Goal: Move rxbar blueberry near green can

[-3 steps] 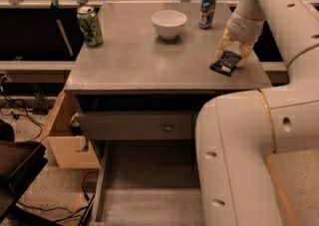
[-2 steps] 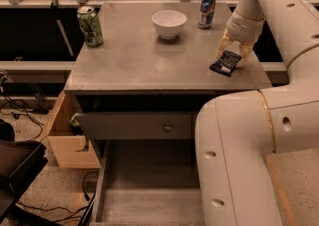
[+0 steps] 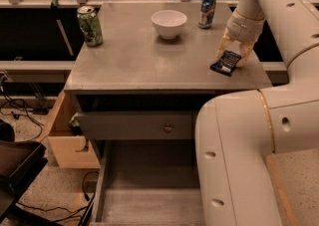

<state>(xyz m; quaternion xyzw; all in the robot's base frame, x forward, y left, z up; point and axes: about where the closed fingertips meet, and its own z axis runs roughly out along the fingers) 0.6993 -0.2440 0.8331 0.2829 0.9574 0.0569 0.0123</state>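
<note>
With the grey table (image 3: 134, 65) read as a clock face from the camera's side, the rxbar blueberry (image 3: 227, 62) is seen at about 4 o'clock, lying flat and skewed close to the right-hand edge. The gripper (image 3: 233, 55) is placed directly over the bar's far end, touching or just above it. Whether it has closed on the wrapper cannot be told from this view. The green can (image 3: 90, 26) stands upright at about 10 o'clock, well apart from the bar, so the carry across the top has not been made. A white bowl (image 3: 169, 23) sits at 12 o'clock and a blue and white can (image 3: 207, 9) at 1 o'clock, both beside the likely path rather than on it. The bar is judged to be light and thin, with a slick foil wrapper that may slide or crumple under pressure, while the filling should give it some stiffness. A hold across the narrow width near the middle is judged best, since the ends are only crimped foil. Because it lies flat, the table surface would have to be met closely for the edges to be caught. A low placement beside the can would be needed, so that the light can is not knocked over.
</note>
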